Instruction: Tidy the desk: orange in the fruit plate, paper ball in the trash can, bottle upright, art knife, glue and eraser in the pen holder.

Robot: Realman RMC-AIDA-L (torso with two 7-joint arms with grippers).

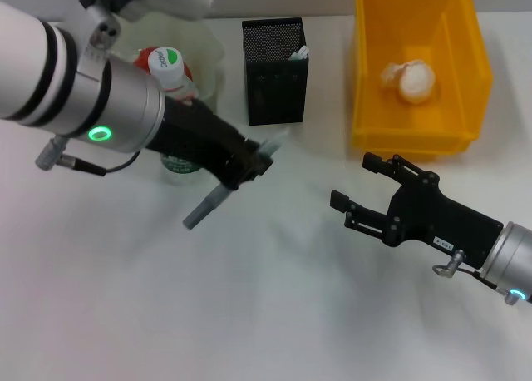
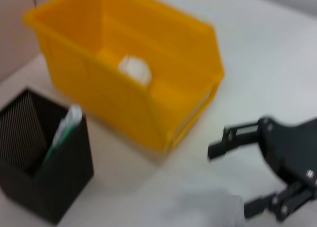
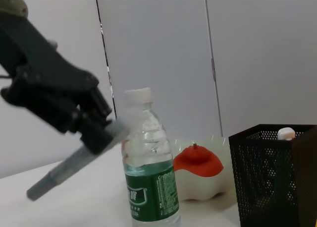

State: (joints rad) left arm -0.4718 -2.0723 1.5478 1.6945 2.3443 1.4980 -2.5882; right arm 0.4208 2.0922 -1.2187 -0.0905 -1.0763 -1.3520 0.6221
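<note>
My left gripper (image 1: 248, 161) hangs above the table in front of the black mesh pen holder (image 1: 274, 71), shut on the grey art knife (image 1: 206, 208), which slants down and away from it. In the right wrist view the same gripper (image 3: 101, 130) grips the knife (image 3: 64, 170). The white glue (image 1: 300, 55) stands in the holder. The bottle (image 1: 166, 61) stands upright beside the orange (image 1: 147, 56) in the pale fruit plate (image 1: 209, 52). The paper ball (image 1: 409, 81) lies in the yellow trash can (image 1: 465, 106). My right gripper (image 1: 353, 181) hovers open and empty at the right. The eraser is out of view.
The trash can stands at the back right, close to the pen holder's right side. The bottle (image 3: 148, 172) and fruit plate (image 3: 198, 190) sit under my left arm, left of the holder (image 3: 277, 180). Bare white tabletop lies in front, between the two arms.
</note>
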